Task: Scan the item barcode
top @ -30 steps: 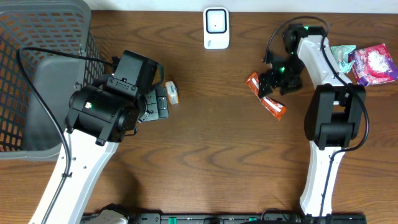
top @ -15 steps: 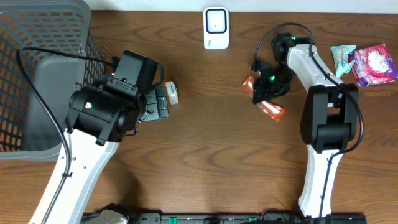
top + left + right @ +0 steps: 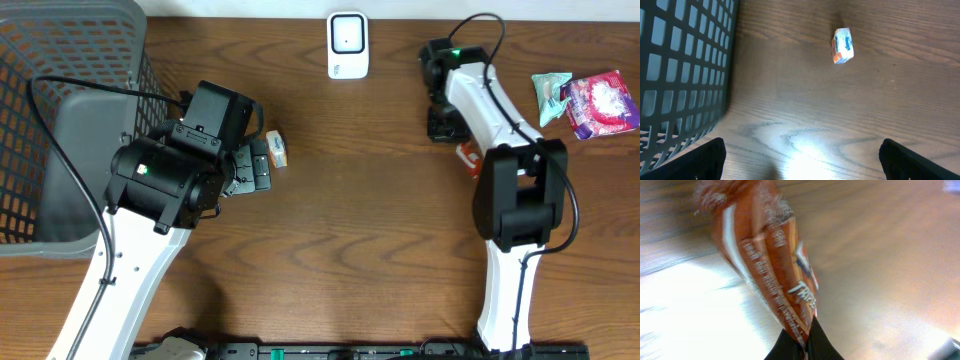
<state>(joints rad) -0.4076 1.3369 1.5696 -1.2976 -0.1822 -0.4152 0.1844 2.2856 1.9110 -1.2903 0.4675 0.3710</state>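
My right gripper [image 3: 807, 330] is shut on one end of an orange snack wrapper [image 3: 770, 265], which sticks up from the jaws over the wood table. From overhead, only a corner of the wrapper [image 3: 467, 157] shows beside the right gripper [image 3: 445, 122]. The white barcode scanner [image 3: 348, 45] stands at the table's back edge, left of that gripper. My left gripper [image 3: 252, 165] is open and holds nothing, with its fingers [image 3: 705, 160] wide apart. A small white and orange packet [image 3: 843, 46] lies ahead of it, also seen overhead as the small packet [image 3: 277, 148].
A dark mesh basket [image 3: 60, 120] fills the back left corner, and its wall [image 3: 680, 75] is close to my left gripper. A teal packet [image 3: 550, 92] and a pink packet [image 3: 603, 103] lie at the far right.
My right gripper has closed on the orange wrapper and swung back and to the right, so the wrapper is now mostly hidden under the arm. The left arm has not moved.
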